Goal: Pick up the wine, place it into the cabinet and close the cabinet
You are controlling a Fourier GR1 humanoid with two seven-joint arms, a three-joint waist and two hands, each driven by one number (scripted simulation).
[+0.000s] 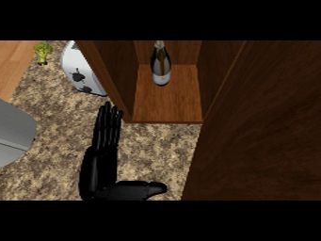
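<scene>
The wine bottle point(161, 63) stands upright at the back of the wooden cabinet's shelf point(168, 101). The cabinet's door point(267, 127) is open and fills the right side of the view as a large dark brown panel. My left hand point(100, 157) lies over the granite counter just left of the cabinet's front edge. It is open, with straight fingers pointing up toward the cabinet's left wall point(110, 75) and the thumb out to the right. It holds nothing. My right hand does not show.
A white toaster point(78, 70) stands left of the cabinet. A small green vegetable point(43, 52) sits at the back left, by a wooden surface point(3, 61). A grey rounded object point(3, 129) lies at the left edge.
</scene>
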